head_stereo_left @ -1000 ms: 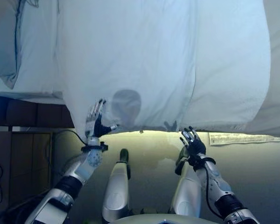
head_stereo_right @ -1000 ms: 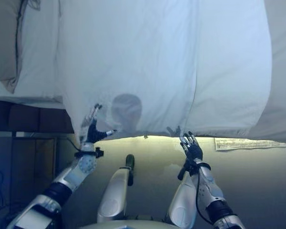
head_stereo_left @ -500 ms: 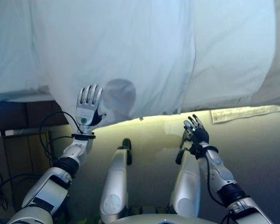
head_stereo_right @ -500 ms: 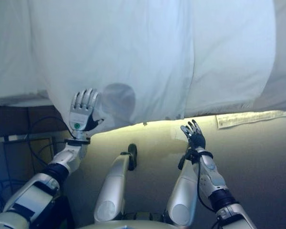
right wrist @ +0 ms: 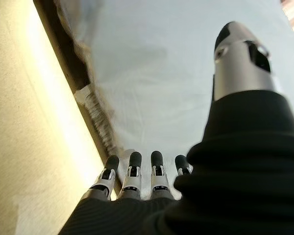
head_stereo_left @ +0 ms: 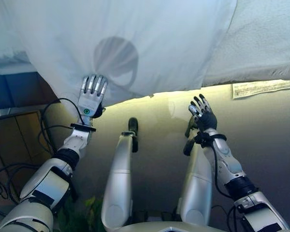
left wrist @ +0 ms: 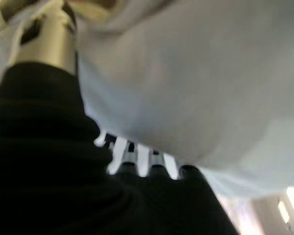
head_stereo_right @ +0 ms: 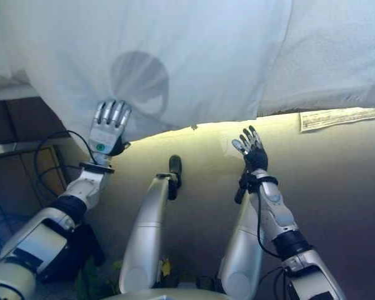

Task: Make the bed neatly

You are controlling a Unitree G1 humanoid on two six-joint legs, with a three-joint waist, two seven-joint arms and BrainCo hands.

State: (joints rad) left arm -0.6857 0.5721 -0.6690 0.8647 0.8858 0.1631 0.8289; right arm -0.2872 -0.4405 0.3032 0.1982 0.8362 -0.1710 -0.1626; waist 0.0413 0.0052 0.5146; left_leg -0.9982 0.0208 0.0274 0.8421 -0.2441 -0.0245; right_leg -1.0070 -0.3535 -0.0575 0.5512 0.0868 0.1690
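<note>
White duvet [head_stereo_left: 150, 43] hangs over the bed's edge.
Left hand [head_stereo_left: 90, 98], fingers straight, lies against its hem; right hand [head_stereo_left: 201, 113], fingers spread and empty, below it.

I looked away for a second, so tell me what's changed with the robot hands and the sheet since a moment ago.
The whole view has shifted, so the camera moved. The left robot hand turned from side-on with its thumb out to flat, straight fingers against the hanging edge of the white sheet. The right robot hand stays open below the edge, holding nothing. The sheet still drapes over the bedside.
</note>
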